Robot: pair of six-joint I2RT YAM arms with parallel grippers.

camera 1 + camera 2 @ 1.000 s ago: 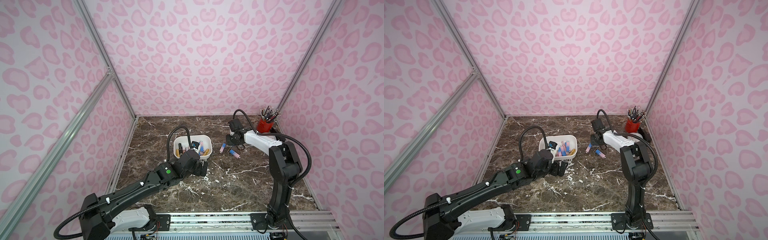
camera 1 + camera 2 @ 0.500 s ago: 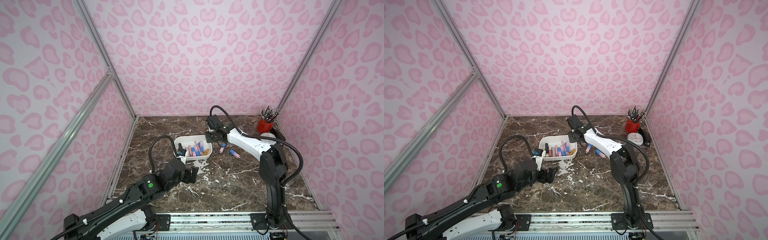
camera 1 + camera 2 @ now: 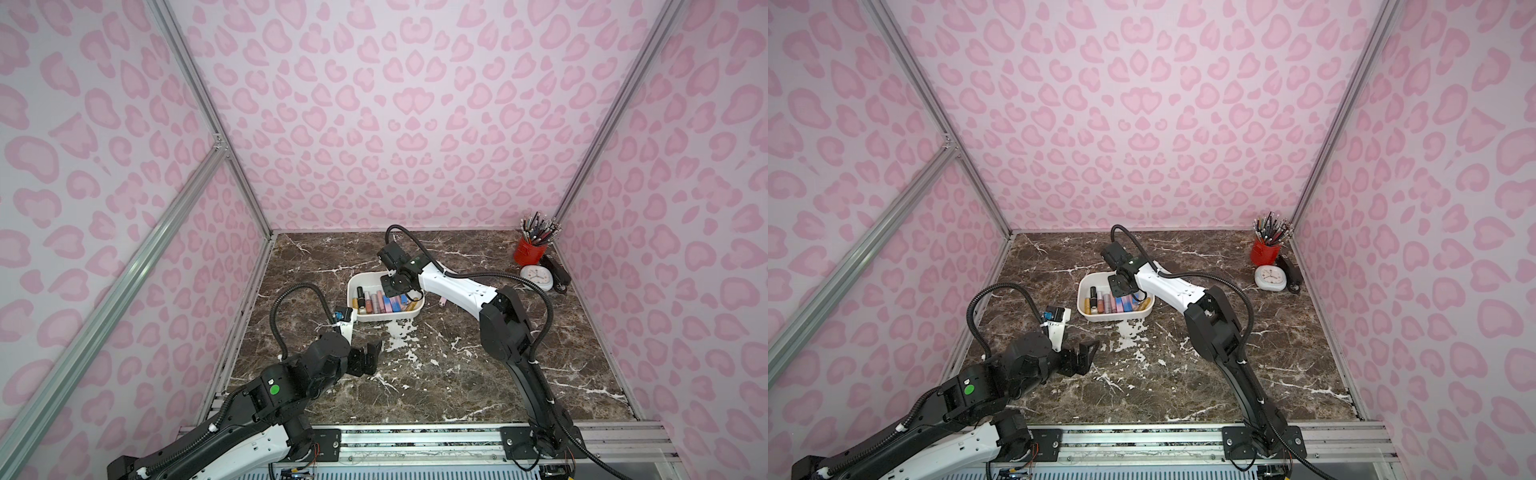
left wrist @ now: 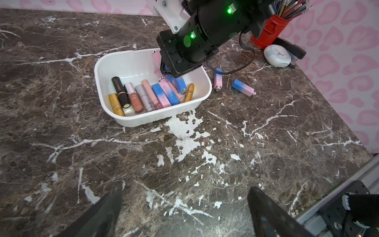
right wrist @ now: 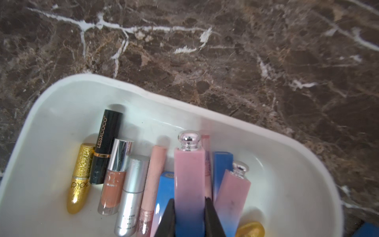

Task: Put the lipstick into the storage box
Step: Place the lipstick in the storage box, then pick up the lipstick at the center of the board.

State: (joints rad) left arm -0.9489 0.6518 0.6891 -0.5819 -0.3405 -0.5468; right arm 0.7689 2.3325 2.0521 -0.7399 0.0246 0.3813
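Observation:
The white storage box (image 3: 351,287) (image 3: 1082,291) sits mid-table and holds several lipsticks in a row (image 4: 143,96). My right gripper (image 5: 189,200) is shut on a pink-to-blue square lipstick (image 5: 189,174) with a silver cap. It holds it over the box's interior (image 5: 61,123), above the row. In the left wrist view the held lipstick's pink end (image 4: 156,58) sticks out past the right gripper's black body. My left gripper (image 4: 184,192) (image 3: 368,353) stands open over bare marble, in front of the box, with nothing between its fingers.
Two more pink-blue lipsticks (image 4: 217,81) (image 4: 243,87) lie on the marble just right of the box. A red pen cup (image 3: 530,253), a white clock (image 3: 537,277) and a black stapler (image 3: 557,272) stand in the back right corner. Pink walls close three sides.
My right arm has swung left from the loose lipsticks to over the box, carrying the lipstick. The left arm has drawn back from the box toward the front left.

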